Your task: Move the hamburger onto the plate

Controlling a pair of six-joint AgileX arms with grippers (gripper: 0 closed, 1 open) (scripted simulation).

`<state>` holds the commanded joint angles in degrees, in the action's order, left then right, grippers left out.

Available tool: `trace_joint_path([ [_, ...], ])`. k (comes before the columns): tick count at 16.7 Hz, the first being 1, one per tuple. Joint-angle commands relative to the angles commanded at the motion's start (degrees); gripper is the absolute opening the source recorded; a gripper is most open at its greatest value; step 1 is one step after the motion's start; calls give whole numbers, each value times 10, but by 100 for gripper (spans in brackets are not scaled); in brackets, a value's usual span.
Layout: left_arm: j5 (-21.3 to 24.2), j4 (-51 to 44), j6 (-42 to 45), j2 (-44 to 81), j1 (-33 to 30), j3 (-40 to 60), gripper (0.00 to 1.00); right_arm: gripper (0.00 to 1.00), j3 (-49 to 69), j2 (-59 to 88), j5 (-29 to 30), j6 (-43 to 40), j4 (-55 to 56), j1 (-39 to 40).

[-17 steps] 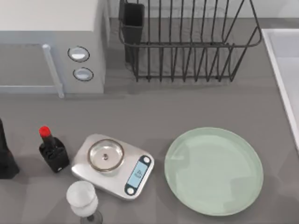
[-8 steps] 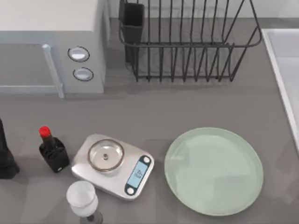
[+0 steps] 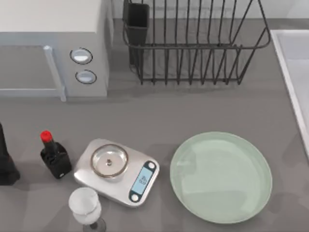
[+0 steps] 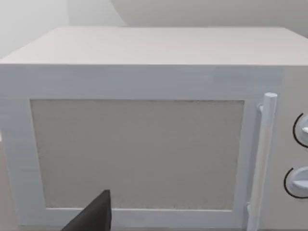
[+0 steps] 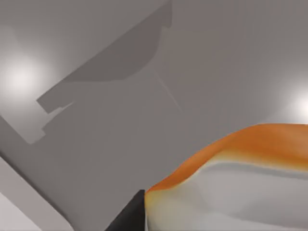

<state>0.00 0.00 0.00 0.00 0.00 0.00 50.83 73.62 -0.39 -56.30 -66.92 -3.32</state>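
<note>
The hamburger [image 5: 240, 178] looms close in the right wrist view, with an orange-tan bun over a pale layer. My right gripper [image 5: 132, 216] is shut on it, one dark finger pressed against the bun's edge, and grey tabletop lies below. The pale mint-green plate [image 3: 221, 176] lies bare at the table's front right in the top view. My left gripper [image 4: 94, 214] faces the microwave door [image 4: 137, 154].
A silver kitchen scale [image 3: 116, 171] sits left of the plate. A red-capped dark bottle [image 3: 54, 155] and a glass [image 3: 86, 207] stand near it. The microwave [image 3: 53, 46] is at the back left, a wire dish rack [image 3: 193, 41] behind, and a white ledge [image 3: 295, 67] at the right.
Faint shadows on the table's right side have shifted slightly. The plate, scale, bottle and glass have not moved.
</note>
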Motion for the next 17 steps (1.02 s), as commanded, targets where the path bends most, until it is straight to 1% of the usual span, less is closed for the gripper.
trace_joint_path([
  [5, 0, 0, 0, 0, 0, 0, 100, 0, 2, 7, 0, -6, 1, 5],
  [8, 0, 0, 0, 0, 0, 0, 100, 0, 30, 36, 1, -61, 0, 36],
  [10, 0, 0, 0, 0, 0, 0, 100, 0, 58, 69, 1, -129, -2, 71],
  [12, 0, 0, 0, 0, 0, 0, 100, 0, 90, 109, 2, -220, -4, 113],
  [17, 0, 0, 0, 0, 0, 0, 100, 0, 175, 217, 2, -511, -2, 238],
])
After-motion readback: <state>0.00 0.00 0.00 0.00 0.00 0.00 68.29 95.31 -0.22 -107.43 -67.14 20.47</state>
